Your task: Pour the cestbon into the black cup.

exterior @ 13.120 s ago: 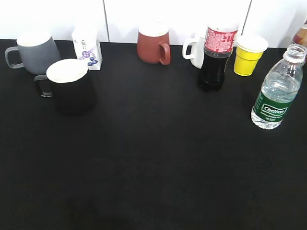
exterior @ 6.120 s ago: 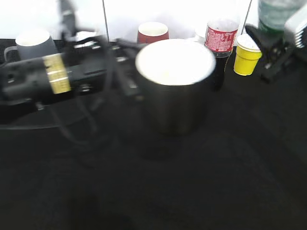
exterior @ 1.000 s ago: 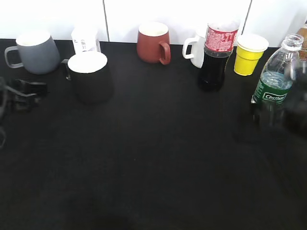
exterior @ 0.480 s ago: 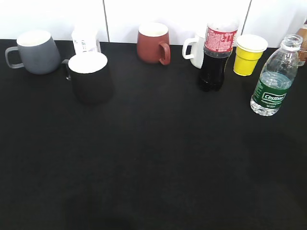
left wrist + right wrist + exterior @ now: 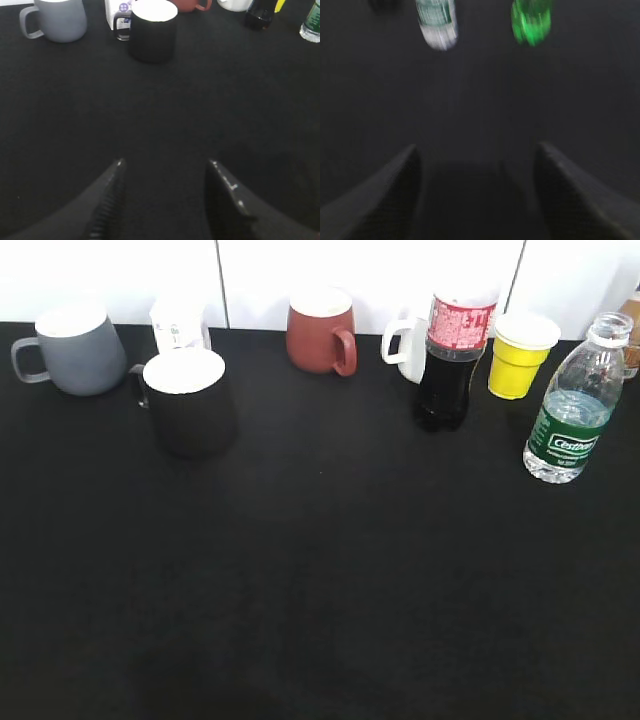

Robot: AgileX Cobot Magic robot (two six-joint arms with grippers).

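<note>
Exterior view: cestbon (image 5: 571, 405) standing uncapped near the right edge, likely light, thin-walled, squeezable, best gripped mid-label; both grippers (image 5: 167, 200) (image 5: 477, 195) gaping empty.

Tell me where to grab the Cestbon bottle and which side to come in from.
Grip the Cestbon bottle around its green-labelled body, below the tapering shoulder. It stands upright, uncapped, on the table's right side. Probably best to come in from the front with the right gripper, jaws open wide: the yellow cup stands behind and left, and the front looks free.
</note>
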